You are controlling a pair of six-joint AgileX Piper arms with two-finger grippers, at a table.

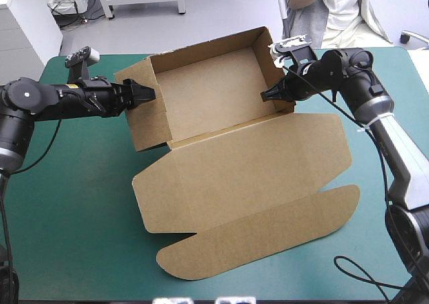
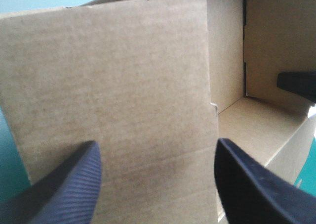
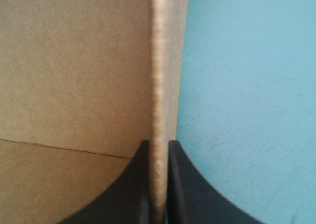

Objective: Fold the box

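a robotics lab, by the two robot arms (image 1: 60,99) at a teal-green covered table (image 1: 67,217).

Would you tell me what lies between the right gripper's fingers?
An upright wall of the box, edge-on, pinched by the right gripper; the right wrist view shows it.

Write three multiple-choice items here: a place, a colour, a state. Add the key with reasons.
1. The lid of the box lies: A. flat, on its near side. B. upright. C. beyond the far wall.
2. The table cover is: A. red. B. white. C. teal-green.
3. The right gripper is: A. wide open. B. shut on the box. C. unseen.
1 A, spread flat in the high view; 2 C, seen around the box; 3 B, a wall sits between its fingers.
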